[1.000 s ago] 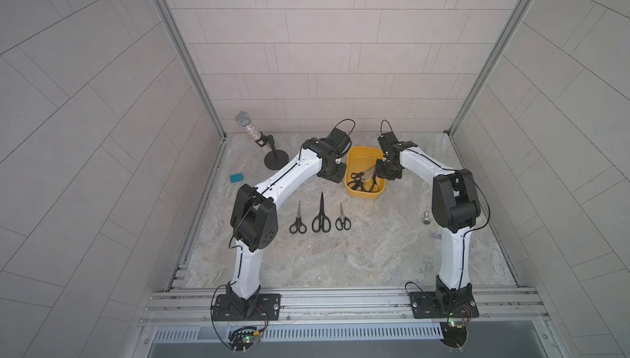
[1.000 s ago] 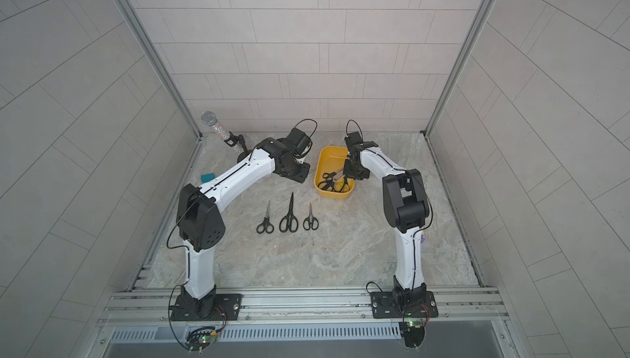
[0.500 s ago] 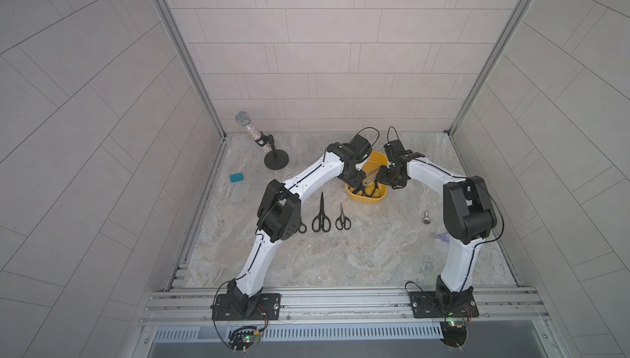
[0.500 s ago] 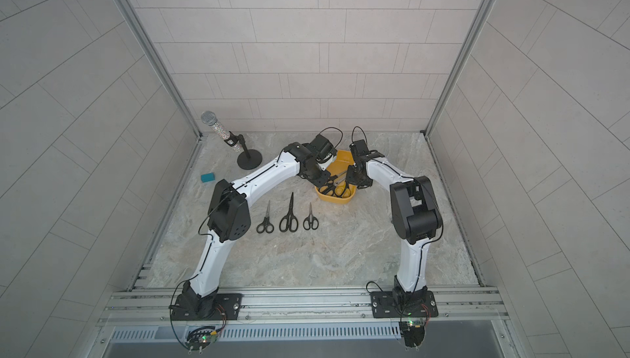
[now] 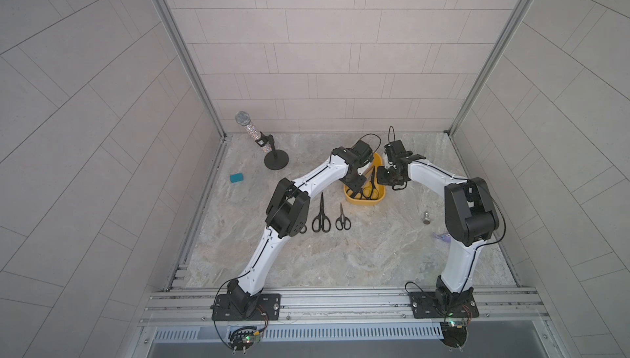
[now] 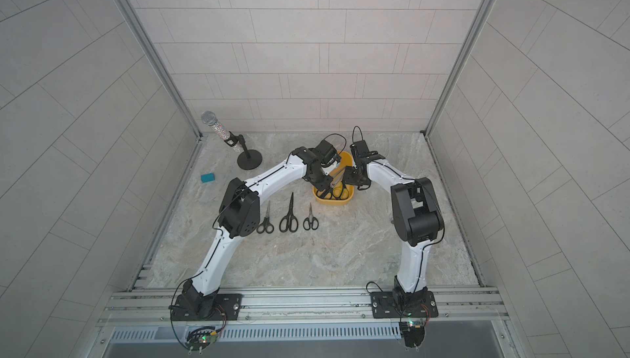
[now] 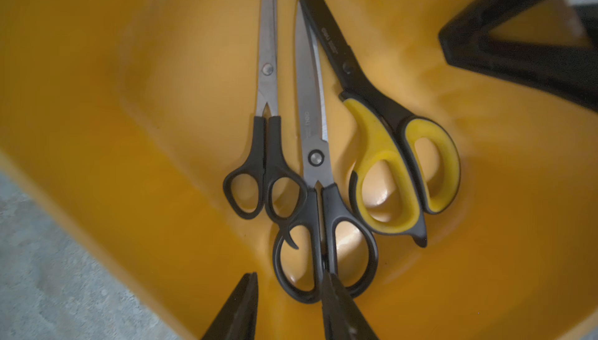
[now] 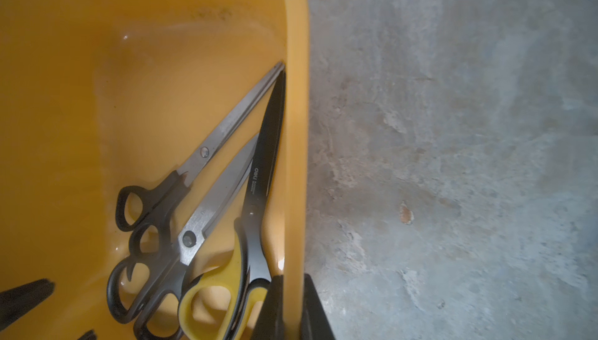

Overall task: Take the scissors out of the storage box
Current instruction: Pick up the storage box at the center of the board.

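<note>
The yellow storage box (image 5: pixel 364 203) (image 6: pixel 332 202) lies mid-table and holds three scissors. In the left wrist view these are a slim black-handled pair (image 7: pixel 268 89), a larger black-handled pair (image 7: pixel 312 118) and a yellow-and-black pair (image 7: pixel 388 147). My left gripper (image 7: pixel 289 278) (image 5: pixel 356 186) is open inside the box, straddling one loop of the larger black pair's handle. My right gripper (image 8: pixel 291 281) (image 5: pixel 387 177) is shut on the box's side wall (image 8: pixel 296 128). Three more scissors (image 6: pixel 266 221) (image 6: pixel 289 216) (image 6: pixel 310 219) lie on the table in front of the box.
A microphone on a round stand (image 5: pixel 264 145) stands at the back left, with a small teal block (image 5: pixel 236 178) near the left wall. A small metal knob (image 5: pixel 426 218) and a pale scrap (image 5: pixel 441 237) lie beside the right arm.
My left arm has swung right from beside the box and its gripper now reaches into it. My right gripper has closed on the box's wall.
</note>
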You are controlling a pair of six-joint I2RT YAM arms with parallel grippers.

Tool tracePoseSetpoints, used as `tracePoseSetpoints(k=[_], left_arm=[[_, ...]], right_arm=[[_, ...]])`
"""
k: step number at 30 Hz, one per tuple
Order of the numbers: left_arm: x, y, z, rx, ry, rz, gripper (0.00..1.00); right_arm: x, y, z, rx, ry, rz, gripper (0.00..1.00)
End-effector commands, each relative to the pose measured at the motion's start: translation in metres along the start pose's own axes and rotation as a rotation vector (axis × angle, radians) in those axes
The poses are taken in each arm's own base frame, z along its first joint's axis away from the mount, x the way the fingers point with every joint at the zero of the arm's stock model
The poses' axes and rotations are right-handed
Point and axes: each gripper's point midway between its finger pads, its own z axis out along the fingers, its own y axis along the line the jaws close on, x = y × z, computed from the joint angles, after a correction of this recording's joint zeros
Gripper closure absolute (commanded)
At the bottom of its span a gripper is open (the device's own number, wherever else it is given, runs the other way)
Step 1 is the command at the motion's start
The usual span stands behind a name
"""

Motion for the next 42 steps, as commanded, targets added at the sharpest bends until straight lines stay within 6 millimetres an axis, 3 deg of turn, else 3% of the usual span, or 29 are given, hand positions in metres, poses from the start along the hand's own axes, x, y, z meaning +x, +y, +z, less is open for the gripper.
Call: tracePoseSetpoints(k=[1, 12, 16, 23, 28, 37, 42], left_arm=[[-0.004, 0.004, 0.009, -0.036, -0.001, 0.033, 0.61], [-0.006, 0.013, 0.026, -0.053, 0.014, 0.003, 0.61], [-0.007, 0.002, 0.016, 0.006, 0.004, 0.016, 0.63], [0.004, 0.000, 0.032, 0.019, 0.045, 0.002, 0.64], [0.005, 0.013, 0.039, -0.057, 0.058, -0.021, 0.66], [-0.032, 0.036, -0.003, -0.077, -0.074, -0.091, 0.63], [-0.032, 0.038, -0.002, -0.045, -0.075, -0.089, 0.63]], right_arm=[[-0.005, 0.009, -0.006, -0.095, -0.016, -0.020, 1.00], [0.001, 0.012, -0.009, -0.164, -0.039, -0.032, 1.00], [0.003, 0.008, -0.006, -0.149, -0.038, -0.022, 1.00], [-0.007, 0.012, -0.013, -0.156, -0.070, -0.014, 1.00], [-0.004, 0.015, -0.013, -0.165, -0.069, -0.018, 1.00], [0.007, 0.010, -0.007, -0.138, -0.031, -0.013, 1.00], [0.008, 0.012, -0.005, -0.142, -0.023, -0.017, 1.00]])
